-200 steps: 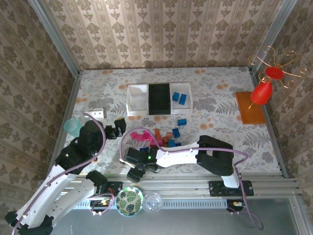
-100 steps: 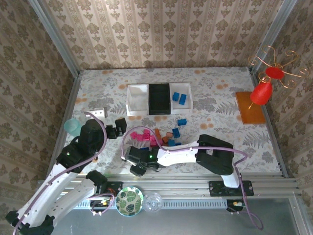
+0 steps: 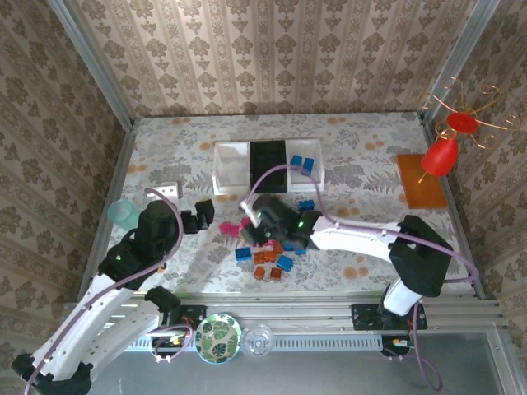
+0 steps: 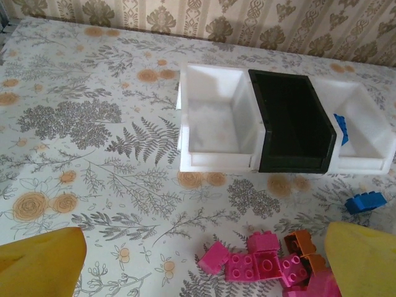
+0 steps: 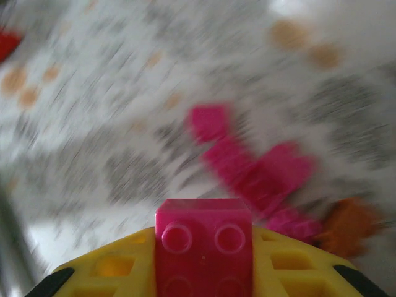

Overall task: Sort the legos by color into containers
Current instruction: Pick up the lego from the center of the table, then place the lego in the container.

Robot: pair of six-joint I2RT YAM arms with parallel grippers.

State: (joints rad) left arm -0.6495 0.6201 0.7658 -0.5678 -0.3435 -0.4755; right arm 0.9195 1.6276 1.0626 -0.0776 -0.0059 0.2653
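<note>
Over at 11 o'clock from the loose pile of bricks (image 3: 268, 251), the right end effector (image 3: 254, 216) is clamped on a pink brick (image 5: 204, 244). The bins (image 3: 231, 169) sit at 12 o'clock on the worktop, with blue bricks (image 3: 301, 164) in the right white one. The left end effector (image 3: 200, 216) hangs wide open at 9 o'clock. Risk imo: the brick pokes past the fingertips, so a fast swing could twist it loose, or it could land with the blue ones.
</note>
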